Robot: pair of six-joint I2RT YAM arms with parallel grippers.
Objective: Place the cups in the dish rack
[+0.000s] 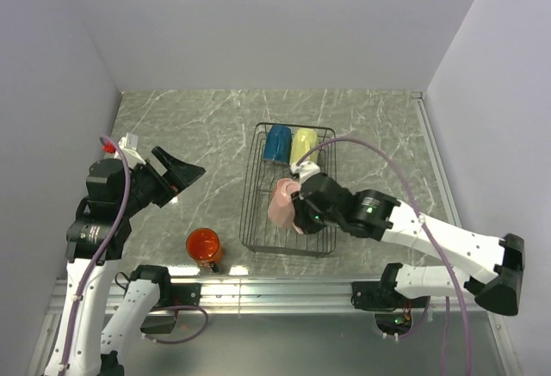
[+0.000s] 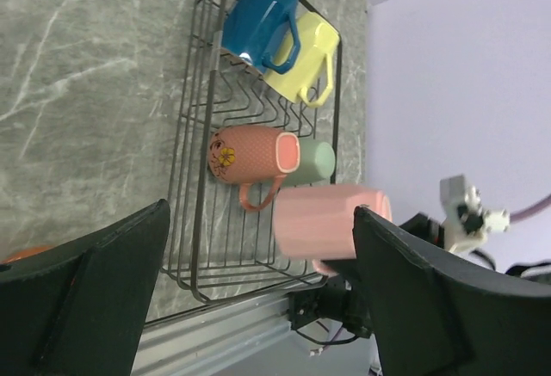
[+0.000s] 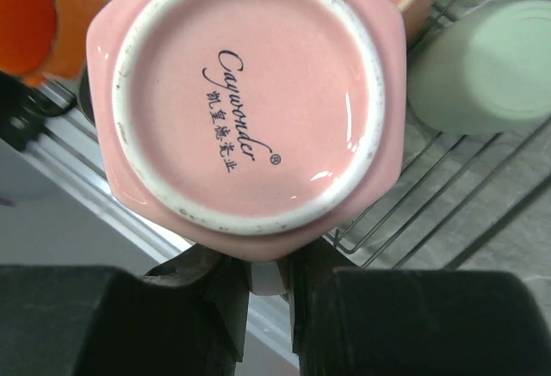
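Glossy ceramic pink cup (image 3: 250, 92)

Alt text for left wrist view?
The right pincer holds a plain pink mug over a black wire dish rack containing a blue mug, yellow mug, flowered pink mug and mint mug. Left pincer open in foreground.

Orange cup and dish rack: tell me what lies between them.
Nothing stands there. In the top external view, only bare marble tabletop separates the orange cup from the left wall of the dish rack.
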